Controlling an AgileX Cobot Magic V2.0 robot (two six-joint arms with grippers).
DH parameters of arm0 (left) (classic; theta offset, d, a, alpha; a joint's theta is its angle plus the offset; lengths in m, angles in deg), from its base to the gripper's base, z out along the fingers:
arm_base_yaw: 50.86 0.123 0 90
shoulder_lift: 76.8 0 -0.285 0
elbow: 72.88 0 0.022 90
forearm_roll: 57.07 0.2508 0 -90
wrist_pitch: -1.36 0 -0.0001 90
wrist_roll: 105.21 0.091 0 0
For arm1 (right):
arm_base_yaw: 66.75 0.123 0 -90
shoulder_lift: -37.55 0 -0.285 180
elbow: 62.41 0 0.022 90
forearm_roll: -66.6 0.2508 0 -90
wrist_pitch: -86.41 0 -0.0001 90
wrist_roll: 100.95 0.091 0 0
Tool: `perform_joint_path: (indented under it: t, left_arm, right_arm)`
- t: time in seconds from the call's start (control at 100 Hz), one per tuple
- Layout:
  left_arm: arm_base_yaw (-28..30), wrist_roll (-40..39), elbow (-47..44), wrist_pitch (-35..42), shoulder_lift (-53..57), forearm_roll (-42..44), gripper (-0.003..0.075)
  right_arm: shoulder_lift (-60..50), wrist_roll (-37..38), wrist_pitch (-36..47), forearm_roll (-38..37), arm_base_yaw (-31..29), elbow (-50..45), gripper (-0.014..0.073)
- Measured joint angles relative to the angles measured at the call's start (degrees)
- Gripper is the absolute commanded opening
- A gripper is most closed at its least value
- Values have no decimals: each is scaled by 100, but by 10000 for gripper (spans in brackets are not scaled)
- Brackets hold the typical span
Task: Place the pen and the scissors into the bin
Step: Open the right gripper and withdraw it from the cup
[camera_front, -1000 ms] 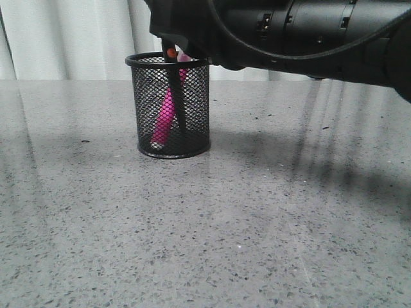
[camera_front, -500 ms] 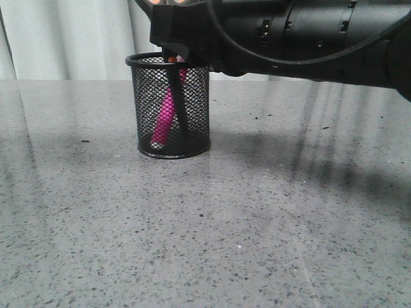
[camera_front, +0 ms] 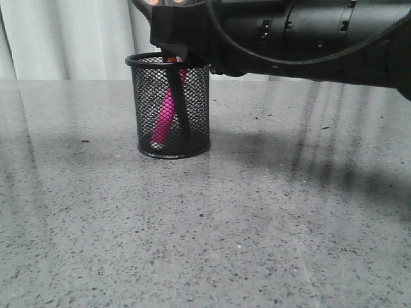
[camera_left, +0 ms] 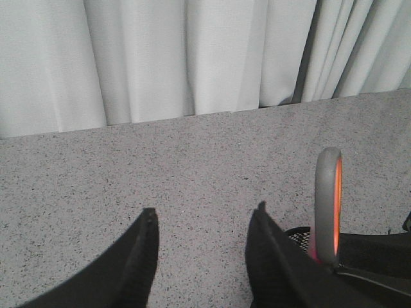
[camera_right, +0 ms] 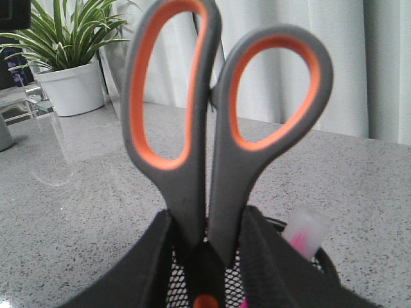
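Observation:
The bin (camera_front: pixel 142 102), a black mesh cup, stands on the table at the back left. The pen (camera_front: pixel 166 115) leans inside it, and its clear cap (camera_right: pixel 307 232) reaches the rim. The scissors (camera_front: pixel 176 96) stand upright with the blades down inside the bin and the orange-lined handles (camera_right: pixel 192 160) above the rim. My right gripper (camera_front: pixel 172 51) sits right over the bin, its jaws (camera_right: pixel 207 217) opening around the scissors' shanks just above the pivot. My left gripper (camera_left: pixel 205 209) is open and empty, close beside the bin (camera_left: pixel 297 236) and a scissors handle (camera_left: pixel 327 205).
The right arm (camera_front: pixel 308 35) stretches across the top right of the front view. The grey speckled table (camera_front: pixel 225 224) runs to a white curtain (camera_left: pixel 192 58) at the back. A potted plant (camera_right: pixel 70 70) stands on the table far beyond the bin.
My right gripper has come down with the scissors. The orange pivot has sunk from above the rim to about rim level. The pen and bin have not moved.

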Motion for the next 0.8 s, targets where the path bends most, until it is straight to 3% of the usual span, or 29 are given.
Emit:
perform_joint_path:
  t: [0.8]
  left_arm:
    - [0, 0, 0, 0, 0, 0, 295]
  right_arm:
    - [0, -13, 76, -31, 0, -10, 258]
